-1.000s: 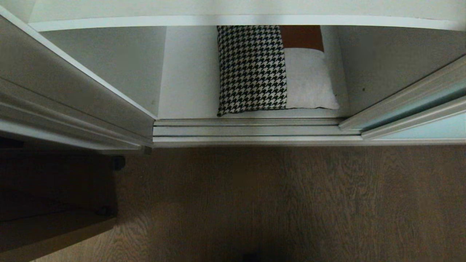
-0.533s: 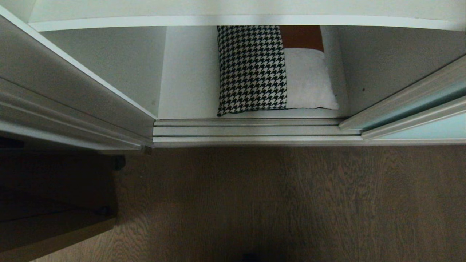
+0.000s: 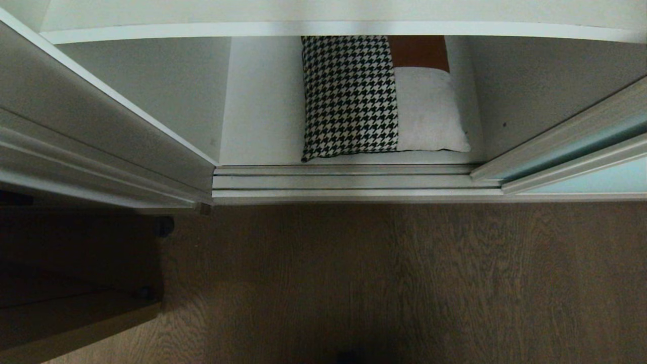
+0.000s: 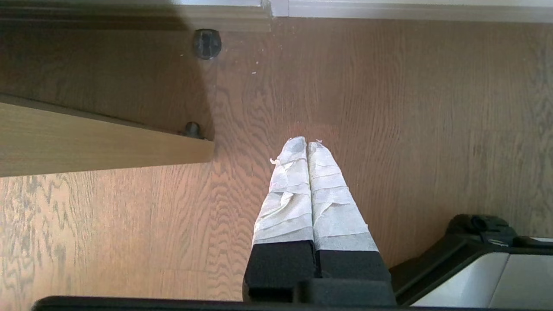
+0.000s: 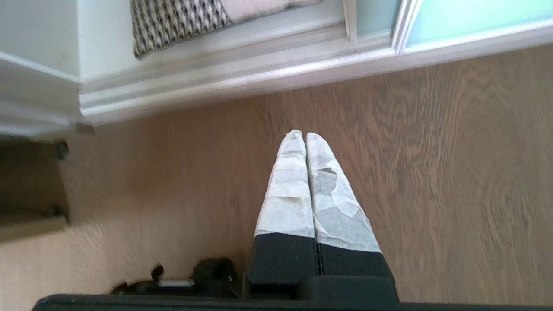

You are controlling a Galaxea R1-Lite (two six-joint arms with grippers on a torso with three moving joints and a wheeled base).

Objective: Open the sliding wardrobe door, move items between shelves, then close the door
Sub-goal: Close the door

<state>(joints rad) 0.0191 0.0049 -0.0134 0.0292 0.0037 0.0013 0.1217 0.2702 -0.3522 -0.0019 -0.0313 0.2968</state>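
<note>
The cushion (image 3: 379, 96) is square and soft. One half has a black-and-white zigzag check. The other half has a rust-brown patch at the back and a light grey patch at the front. It lies flat on the bottom white shelf (image 3: 263, 111) inside the wardrobe, just behind the ridged floor track (image 3: 343, 182). Another white shelf (image 3: 202, 30) sits above it and hides the cushion's far edge. The sliding wardrobe door (image 3: 596, 151) is pale aqua glass in a silver-white frame. It is pushed to the right, so the wardrobe is open.

The left gripper (image 4: 306, 144) is closed tight, with its two white-wrapped fingers pressed together. It holds nothing and points level out over the wooden floor (image 3: 404, 283). The right gripper (image 5: 301, 136) is closed too, and it is empty, over the floor in front of the track.

No writing can be read anywhere.
</note>
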